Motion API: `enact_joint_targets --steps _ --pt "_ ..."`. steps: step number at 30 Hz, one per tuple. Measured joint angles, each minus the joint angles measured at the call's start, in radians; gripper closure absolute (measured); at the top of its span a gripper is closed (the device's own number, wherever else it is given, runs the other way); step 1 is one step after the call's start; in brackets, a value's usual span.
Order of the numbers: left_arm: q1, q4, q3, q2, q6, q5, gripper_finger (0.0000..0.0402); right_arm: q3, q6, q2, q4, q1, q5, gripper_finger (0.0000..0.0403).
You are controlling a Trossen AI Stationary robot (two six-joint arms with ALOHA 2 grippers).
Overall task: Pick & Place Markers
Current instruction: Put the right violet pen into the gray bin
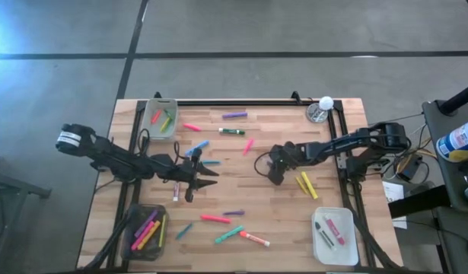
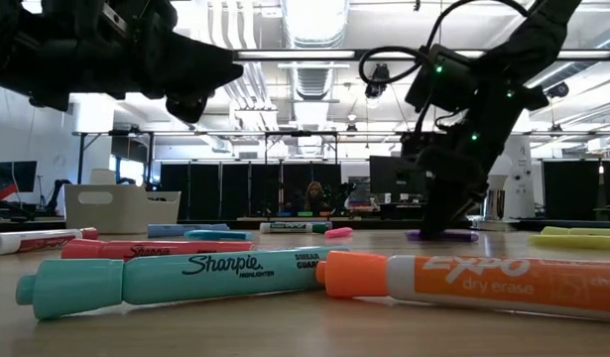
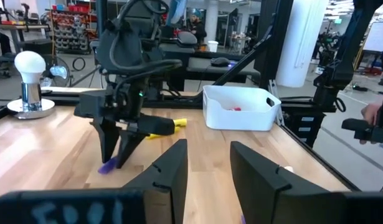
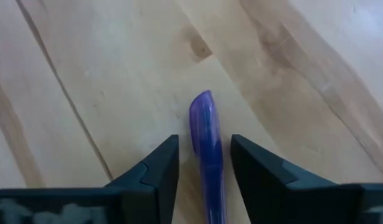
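Many markers lie scattered flat on the wooden table [image 1: 279, 213]. A purple marker [image 4: 207, 149] lies on the boards near the table's middle. My right gripper [image 4: 205, 140] points down over it, open, with one finger on each side and a narrow gap to each. The low view shows the same gripper [image 2: 445, 213] low over that purple marker [image 2: 441, 236]. My left gripper [image 1: 207, 176] is open and hovers above the boards left of centre, holding nothing. Two yellow markers [image 1: 306, 184] lie just right of the right gripper.
Three bins stand at the corners: far left [image 1: 160, 118] and near left [image 1: 144, 230] with markers inside, near right [image 1: 334, 236] with two. A white ball on a round base [image 1: 319, 110] is at the far right corner. A teal marker [image 2: 166, 278] and an orange-capped marker [image 2: 463, 283] lie near the near edge.
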Motion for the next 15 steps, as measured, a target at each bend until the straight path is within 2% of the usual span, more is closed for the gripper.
enact_joint_targets --steps 3,7,10,12,15 --pt "0.0 -0.016 0.0 0.0 0.0 -0.018 0.0287 0.001 -0.002 0.015 0.005 -0.002 0.006 0.0291" --pt "0.0 -0.039 0.0 0.0 -0.012 -0.139 0.0287 -0.001 -0.007 -0.007 0.009 0.004 0.004 0.0339" --pt "0.0 -0.039 0.0 0.0 -0.028 -0.175 0.0287 -0.005 -0.009 -0.041 0.016 0.012 -0.016 0.0368" --pt "0.0 -0.038 0.0 0.0 -0.029 -0.177 0.0287 -0.01 -0.011 -0.063 0.047 0.027 -0.025 0.0372" --pt "0.0 -0.037 0.0 0.0 -0.029 -0.177 0.0287 -0.012 -0.037 -0.091 0.219 0.058 -0.019 0.037"
